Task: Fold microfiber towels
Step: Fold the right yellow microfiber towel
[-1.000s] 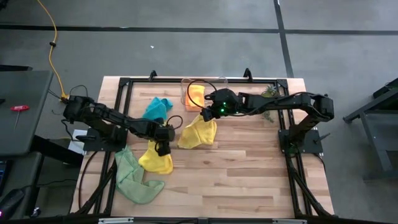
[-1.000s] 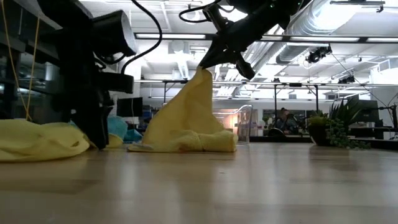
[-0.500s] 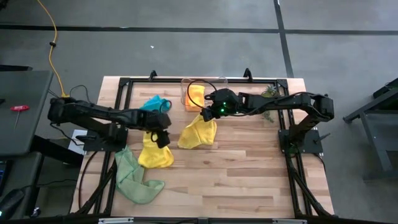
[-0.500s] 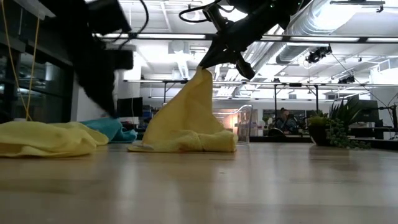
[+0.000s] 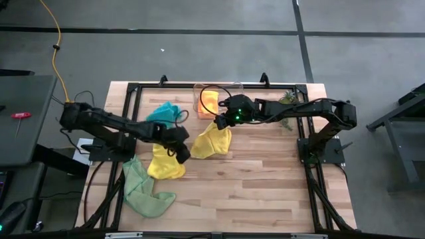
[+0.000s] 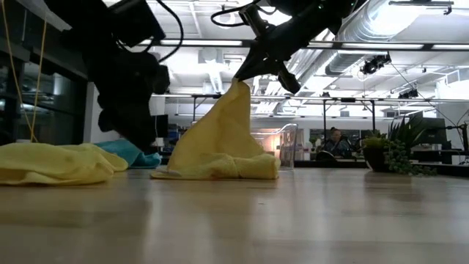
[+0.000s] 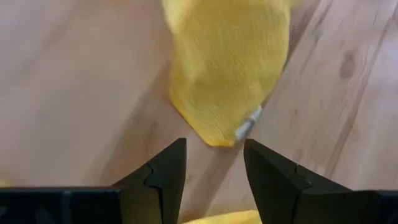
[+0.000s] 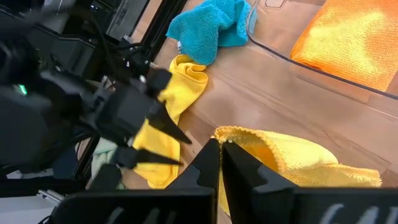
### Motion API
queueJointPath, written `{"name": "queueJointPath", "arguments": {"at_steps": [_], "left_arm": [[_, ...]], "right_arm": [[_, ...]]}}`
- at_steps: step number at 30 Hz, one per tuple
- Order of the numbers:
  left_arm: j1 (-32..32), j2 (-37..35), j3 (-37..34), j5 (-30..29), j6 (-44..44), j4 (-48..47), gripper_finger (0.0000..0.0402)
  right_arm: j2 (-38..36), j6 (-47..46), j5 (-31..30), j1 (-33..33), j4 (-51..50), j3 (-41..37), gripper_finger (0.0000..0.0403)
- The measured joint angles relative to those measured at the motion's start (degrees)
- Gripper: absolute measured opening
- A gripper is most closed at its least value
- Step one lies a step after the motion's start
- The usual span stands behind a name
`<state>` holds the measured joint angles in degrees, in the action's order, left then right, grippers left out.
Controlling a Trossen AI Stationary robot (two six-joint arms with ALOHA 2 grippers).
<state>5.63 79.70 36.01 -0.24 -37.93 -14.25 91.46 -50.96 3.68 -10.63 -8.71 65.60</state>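
Beside the clear bin [image 5: 216,99], on its near side, the right gripper [image 5: 219,122] has its fingers closed on a raised corner of one yellow towel [image 5: 211,142]; the rest of that towel trails on the bench [image 5: 265,186]. The low view alone shows the towel [image 6: 220,143] drawn up into a peak under the right gripper [image 6: 240,77], with the bin [image 6: 282,147] behind it. The high view alone shows the layout: an orange towel [image 5: 208,101] inside the bin, a teal towel [image 5: 165,113] left of the bin, a second yellow towel [image 5: 165,162] nearer the front edge, and a green towel [image 5: 143,189] beyond that.

The left gripper [image 5: 182,151] hovers between the two yellow towels, fingers open and holding nothing. Its wrist view shows a towel edge with a small white tag [image 7: 245,129] just past the fingers [image 7: 165,177].

The right wrist view shows the held towel [image 8: 292,162], the orange towel [image 8: 348,40] and the teal towel [image 8: 211,28]; the bin wall is partly in view there. In the low view the left arm blocks a small part of the teal towel [image 6: 135,154], and the green towel is out of sight. A potted plant [image 5: 287,99] stands right of the bin.
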Motion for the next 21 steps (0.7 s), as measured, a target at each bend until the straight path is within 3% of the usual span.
{"name": "queueJointPath", "arguments": {"at_steps": [8, 15, 21], "left_arm": [[-4.0, 8.6, 0.0, -2.7, -7.3, 7.4, 0.0150], [-5.7, 11.3, 0.2, -6.8, -9.5, 9.7, 0.0146], [-7.0, 12.1, 0.2, -11.1, -9.4, 9.5, 0.0111]], "right_arm": [[0.0, 0.0, 0.0, 0.0, 0.0, 0.0, 0.0000], [0.0, 0.0, 0.0, 0.0, 0.0, 0.0, 0.0000], [0.0, 0.0, 0.0, 0.0, 0.0, 0.0, 0.0000]]}}
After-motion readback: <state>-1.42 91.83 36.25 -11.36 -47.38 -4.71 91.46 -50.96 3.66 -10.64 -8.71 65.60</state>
